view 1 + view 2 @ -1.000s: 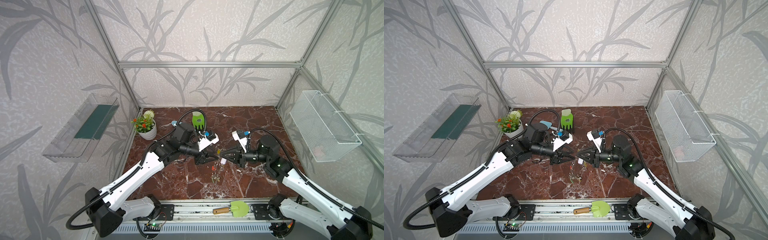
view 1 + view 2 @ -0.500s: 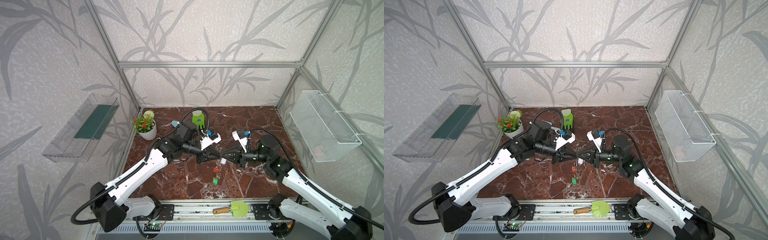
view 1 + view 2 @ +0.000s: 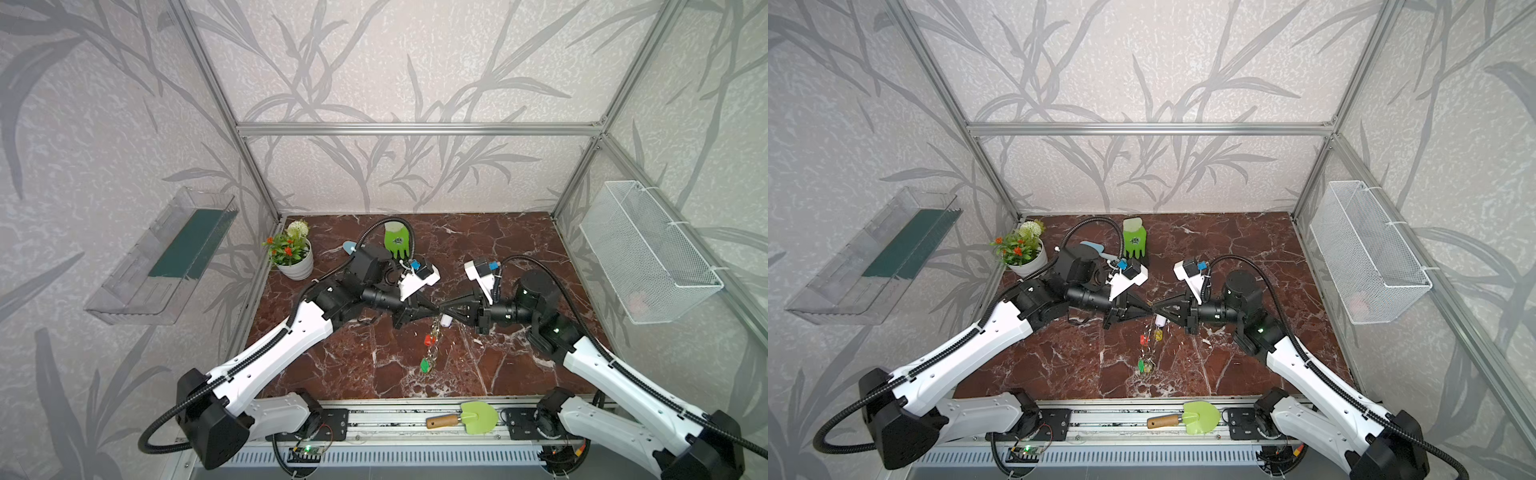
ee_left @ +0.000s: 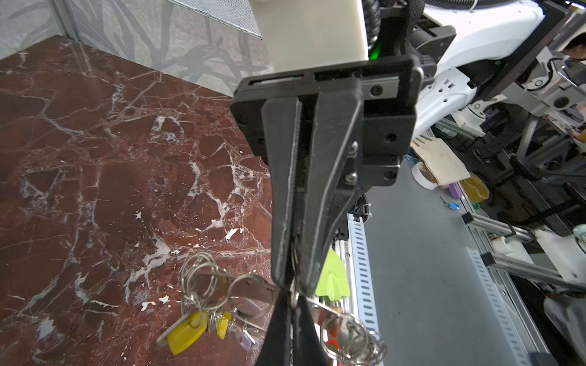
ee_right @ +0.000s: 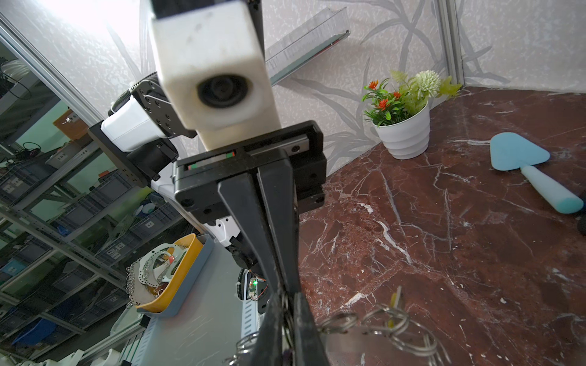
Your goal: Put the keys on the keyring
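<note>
Awkwardly, the large flat grey metal keyring (image 3: pixel 435 330) hangs edge-on in both top views, a thin glinting strip below the spot where the left gripper (image 3: pixel 433 309) and right gripper (image 3: pixel 446 310) meet tip to tip above the red marble tabletop (image 3: pixel 519 249). Both pincers are pressed tight together at its upper edge, though whether the pads pinch the plate itself or one of its wire loops cannot be made out. From above, the keys are mere specks along the strip: a small white plastic tag (image 3: pixel 446 320), a red tag (image 3: pixel 427 340) and a green tag (image 3: pixel 424 365). The left wrist view instead shows the keyring's flat face, its split rings, a big yellow tag (image 4: pixel 185 331) and a lilac tag (image 4: pixel 245 339) that is hard to read. The right wrist view blurs the keyring to a grey smear cut off at the frame edge, yet it shows nearly whole the light blue plastic scoop (image 5: pixel 526 164), which the left arm half hides in both top views.
</note>
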{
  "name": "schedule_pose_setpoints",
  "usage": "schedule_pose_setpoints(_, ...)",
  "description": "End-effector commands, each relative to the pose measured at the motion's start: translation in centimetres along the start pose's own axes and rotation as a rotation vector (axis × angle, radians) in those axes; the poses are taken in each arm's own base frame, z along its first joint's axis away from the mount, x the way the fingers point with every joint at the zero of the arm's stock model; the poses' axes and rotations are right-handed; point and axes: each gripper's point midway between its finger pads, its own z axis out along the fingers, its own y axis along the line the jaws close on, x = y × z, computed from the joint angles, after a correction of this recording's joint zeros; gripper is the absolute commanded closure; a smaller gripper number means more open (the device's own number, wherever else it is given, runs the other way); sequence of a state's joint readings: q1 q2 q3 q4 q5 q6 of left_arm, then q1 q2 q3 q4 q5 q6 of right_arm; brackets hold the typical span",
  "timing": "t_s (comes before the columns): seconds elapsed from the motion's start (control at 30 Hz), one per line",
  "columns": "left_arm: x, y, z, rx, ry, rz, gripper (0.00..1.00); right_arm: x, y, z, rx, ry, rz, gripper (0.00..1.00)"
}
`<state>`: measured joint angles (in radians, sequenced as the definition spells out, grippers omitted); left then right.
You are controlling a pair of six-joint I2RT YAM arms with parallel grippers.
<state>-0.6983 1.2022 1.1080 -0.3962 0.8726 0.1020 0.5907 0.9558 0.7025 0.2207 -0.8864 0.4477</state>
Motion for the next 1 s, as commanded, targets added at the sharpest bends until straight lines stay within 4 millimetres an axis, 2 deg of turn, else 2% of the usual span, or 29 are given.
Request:
schedule_pose_setpoints(0.0, -2.2, 0.6, -1.1, -0.093, -0.116, 0.021, 1.0, -1.1, 0.6, -0.2, -0.001, -0.034, -0.038, 1.0)
schedule_pose_setpoints(0.1, -2.4, 0.6, -1.7, -0.123, -0.163, 0.012, 1.0, -1.1, 0.8, -0.5, 0.006, -0.029, -0.039, 0.99)
schedule_pose_setpoints(0.3, -2.6, 0.6, -2.4, -0.157, -0.214, 0.008, 1.0, -1.1, 0.8, -0.6, 0.012, -0.024, -0.037, 0.8)
schedule_pose_setpoints(0.5, -2.6, 0.7, -2.7, -0.166, -0.246, 0.004, 1.0, -1.3, 0.6, -0.4, 0.014, -0.025, -0.033, 0.8)
schedule_pose_setpoints(0.7, -2.6, 0.4, -2.9, -0.168, -0.269, 0.005, 1.0, -1.5, -0.2, -0.5, 0.036, -0.04, -0.023, 0.59)
schedule_pose_setpoints(0.97, -2.6, 0.0, -3.2, -0.161, -0.279, 0.012, 1.0, -1.9, -1.1, -0.2, 0.051, -0.047, -0.011, 0.46)
